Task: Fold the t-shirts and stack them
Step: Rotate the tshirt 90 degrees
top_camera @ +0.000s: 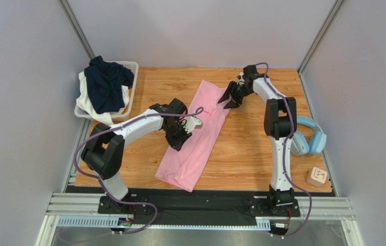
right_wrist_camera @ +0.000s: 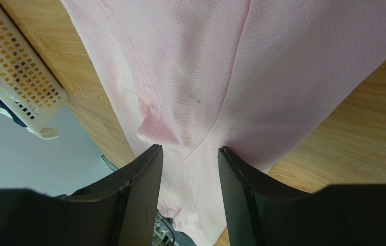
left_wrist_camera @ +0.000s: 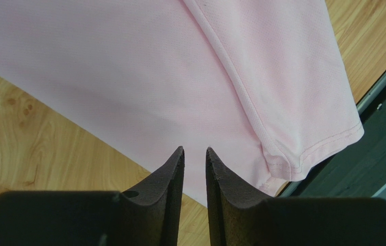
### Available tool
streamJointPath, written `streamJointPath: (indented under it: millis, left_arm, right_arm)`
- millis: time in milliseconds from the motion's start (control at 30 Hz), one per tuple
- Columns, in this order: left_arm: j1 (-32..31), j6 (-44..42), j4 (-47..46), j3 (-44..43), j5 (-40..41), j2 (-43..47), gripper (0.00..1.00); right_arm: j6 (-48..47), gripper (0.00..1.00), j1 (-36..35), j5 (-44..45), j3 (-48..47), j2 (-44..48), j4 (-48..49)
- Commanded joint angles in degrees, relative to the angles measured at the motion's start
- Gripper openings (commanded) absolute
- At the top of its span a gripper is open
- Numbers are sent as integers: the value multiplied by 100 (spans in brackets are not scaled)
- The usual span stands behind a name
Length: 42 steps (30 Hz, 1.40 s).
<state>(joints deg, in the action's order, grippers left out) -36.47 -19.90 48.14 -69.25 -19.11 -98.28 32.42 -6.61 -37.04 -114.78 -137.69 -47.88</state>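
Note:
A light pink t-shirt [top_camera: 195,154] lies folded into a long strip, running diagonally across the middle of the wooden table. My left gripper [top_camera: 178,139] hovers over the strip's left edge at mid-length. Its jaws [left_wrist_camera: 195,149] stand a narrow gap apart, with nothing between them and pink cloth [left_wrist_camera: 154,77] below. My right gripper [top_camera: 229,101] is at the strip's far right edge. Its jaws [right_wrist_camera: 190,147] are open above the cloth [right_wrist_camera: 282,61], which shows a seam and a fold. A dark navy t-shirt [top_camera: 105,84] is heaped in the white basket [top_camera: 134,72].
The basket [right_wrist_camera: 15,72] stands at the far left corner, with white cloth [top_camera: 84,100] under the navy shirt. Light blue headphones [top_camera: 307,136] and a small wooden block [top_camera: 317,177] lie by the right edge. A black rail runs along the near edge.

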Motion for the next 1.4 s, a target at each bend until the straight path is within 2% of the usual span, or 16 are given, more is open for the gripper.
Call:
streamJointPath:
  millis: [0,167,367,567,767,1033,1367]
  left_arm:
    - [157,-172,-314,219,39,222,28]
    - [158,-84,-533,676,390,90,24]
    - [158,-40,-569,870,259,125,20]
    - [105,-5,-551,914,-171,-15,17]
    - [-290,74,-551,721,-505,-419,16]
    - [-774,135,-569,220,-891,-1245,16]
    - [-1064,179,-411,-106,-1288,-1537,14]
  right_arm:
    - [-192,49,28,170,-334,-197,-274]
    - [-219,48,125,372,-554,-531,-547]
    - [-52,47,336,399,-879,-882,-670]
    - [150,50,485,119,-1739,-1383,-749]
    - [554,53,608,-602,-2926,-2025,-618]
    - [686,52,608,-1068,-2593,-1955,-134]
    - [651,52,319,-1332,-2602,-2042,77]
